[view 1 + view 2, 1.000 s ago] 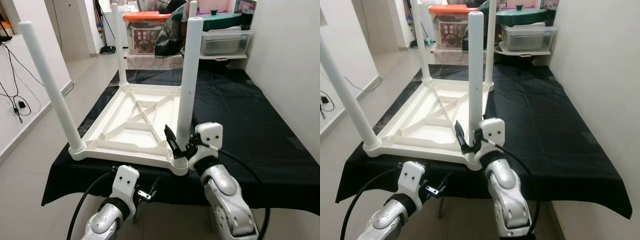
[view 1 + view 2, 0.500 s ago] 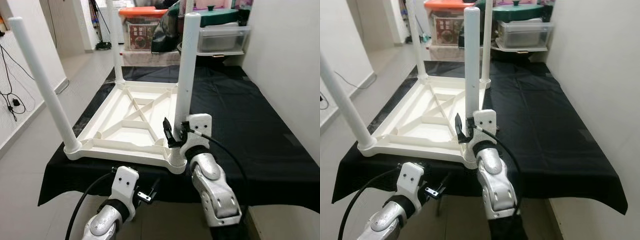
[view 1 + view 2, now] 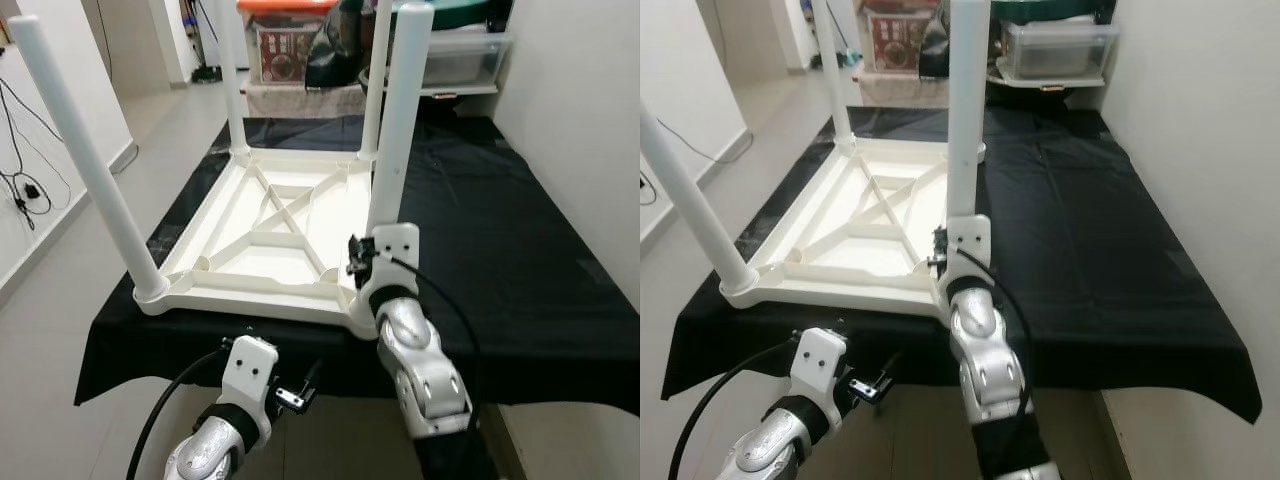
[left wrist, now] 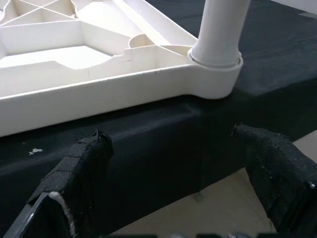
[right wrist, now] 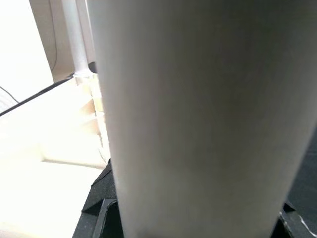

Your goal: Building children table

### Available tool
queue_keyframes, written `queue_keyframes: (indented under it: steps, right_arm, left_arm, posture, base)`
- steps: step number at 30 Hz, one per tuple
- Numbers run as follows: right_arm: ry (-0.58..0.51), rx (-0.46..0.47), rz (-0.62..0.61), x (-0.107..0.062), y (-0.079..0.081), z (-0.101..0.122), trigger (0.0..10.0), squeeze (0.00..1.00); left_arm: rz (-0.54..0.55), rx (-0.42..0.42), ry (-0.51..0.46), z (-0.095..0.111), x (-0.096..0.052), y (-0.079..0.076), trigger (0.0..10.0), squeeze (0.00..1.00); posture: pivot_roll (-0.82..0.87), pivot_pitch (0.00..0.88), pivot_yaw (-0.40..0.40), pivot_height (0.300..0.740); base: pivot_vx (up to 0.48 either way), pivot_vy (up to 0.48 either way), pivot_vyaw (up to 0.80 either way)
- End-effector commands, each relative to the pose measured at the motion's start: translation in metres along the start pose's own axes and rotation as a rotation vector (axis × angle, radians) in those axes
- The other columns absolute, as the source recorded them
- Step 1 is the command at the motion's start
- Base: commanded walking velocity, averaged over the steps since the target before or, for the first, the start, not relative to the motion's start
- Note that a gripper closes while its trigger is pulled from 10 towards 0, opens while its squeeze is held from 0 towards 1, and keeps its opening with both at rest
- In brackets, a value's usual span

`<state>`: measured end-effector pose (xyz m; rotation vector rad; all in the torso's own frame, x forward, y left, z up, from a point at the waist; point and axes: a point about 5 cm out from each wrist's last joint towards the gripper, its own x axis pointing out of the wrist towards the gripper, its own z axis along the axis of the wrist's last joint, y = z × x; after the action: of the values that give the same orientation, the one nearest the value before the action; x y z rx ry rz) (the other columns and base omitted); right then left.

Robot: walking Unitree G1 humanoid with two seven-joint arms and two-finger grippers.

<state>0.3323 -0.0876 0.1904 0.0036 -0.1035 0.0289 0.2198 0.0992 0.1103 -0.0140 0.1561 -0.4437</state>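
The white leg (image 3: 398,120) is clamped by the right tool (image 3: 358,262); the left tool (image 3: 298,392) is held apart; no words can be read

Right end effector (image 3: 360,262) fingertips hidden behind near table leg (image 3: 398,130).

Two silver arms, white wrist blocks, black cables, worn black fingers (image 4: 81,168).

Pale tiled floor (image 3: 60,330), plain white walls (image 3: 590,130), long bench under black cloth (image 3: 500,230). Behind, stacked clear plastic storage boxes (image 3: 1055,50); black cables (image 3: 25,185) trailing down left wall.
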Motion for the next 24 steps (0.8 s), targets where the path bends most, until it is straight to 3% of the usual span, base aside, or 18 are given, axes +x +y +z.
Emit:
queue_keyframes:
  steps: [1, 4, 5, 8, 10, 11, 14, 19, 20, 24]
  right_arm:
    - [0.022, 0.079, -0.032, 0.010, -0.001, 0.002, 0.0, 0.00]
    - [0.013, 0.125, -0.012, 0.015, -0.002, 0.006, 0.0, 0.00]
    - [0.013, 0.197, 0.010, 0.021, -0.002, 0.009, 0.0, 0.00]
    - [0.025, 0.264, 0.021, 0.027, -0.004, 0.009, 0.0, 0.00]
    - [0.090, 0.404, 0.037, 0.035, -0.005, 0.005, 0.0, 0.00]
    - [0.090, 0.404, 0.037, 0.035, -0.005, 0.005, 0.0, 0.00]
    - [0.228, 0.630, 0.065, 0.045, -0.003, -0.008, 0.0, 0.00]
    - [0.318, 0.798, 0.070, 0.050, 0.005, -0.017, 0.0, 0.00]
    - [0.318, 0.798, 0.070, 0.050, 0.005, -0.017, 0.0, 0.00]
    - [0.422, 0.976, 0.078, 0.052, 0.017, -0.028, 0.0, 0.00]
  left_arm:
    - [0.001, -0.011, 0.016, 0.000, -0.005, -0.001, 10.0, 0.00]
    - [0.000, -0.013, 0.017, 0.001, -0.007, -0.002, 10.0, 0.00]
    - [0.000, -0.016, 0.019, 0.002, -0.009, -0.002, 10.0, 0.00]
    - [-0.001, -0.018, 0.021, 0.003, -0.011, -0.003, 10.0, 0.00]
    - [-0.005, -0.020, 0.024, 0.005, -0.015, -0.005, 10.0, 0.00]
    - [-0.005, -0.020, 0.024, 0.005, -0.015, -0.005, 10.0, 0.00]
    - [-0.010, -0.024, 0.029, 0.007, -0.020, -0.007, 10.0, 0.00]
    - [-0.013, -0.029, 0.039, 0.009, -0.025, -0.008, 10.0, 0.00]
    - [-0.013, -0.029, 0.039, 0.009, -0.025, -0.008, 10.0, 0.00]
    - [-0.017, -0.030, 0.050, 0.011, -0.030, -0.010, 10.0, 0.00]
  posture:
    - [0.08, 0.131, -0.011, 0.740]
    - [0.08, 0.142, -0.011, 0.740]
    - [0.09, 0.155, -0.008, 0.740]
    - [0.09, 0.160, -0.009, 0.740]
    - [0.10, 0.179, -0.010, 0.740]
    - [0.10, 0.179, -0.010, 0.740]
    - [0.11, 0.198, -0.008, 0.740]
    - [0.12, 0.216, -0.006, 0.740]
    - [0.12, 0.216, -0.006, 0.740]
    - [0.13, 0.233, -0.003, 0.740]
  base:
    - [0.000, 0.000, 0.00]
    - [0.000, 0.000, 0.00]
    - [0.000, 0.000, 0.00]
    - [0.000, 0.000, 0.00]
    - [0.000, 0.000, 0.00]
    - [0.000, 0.000, 0.00]
    - [0.000, 0.000, 0.00]
    - [0.000, 0.000, 0.00]
    - [0.000, 0.000, 0.00]
    - [0.000, 0.000, 0.00]
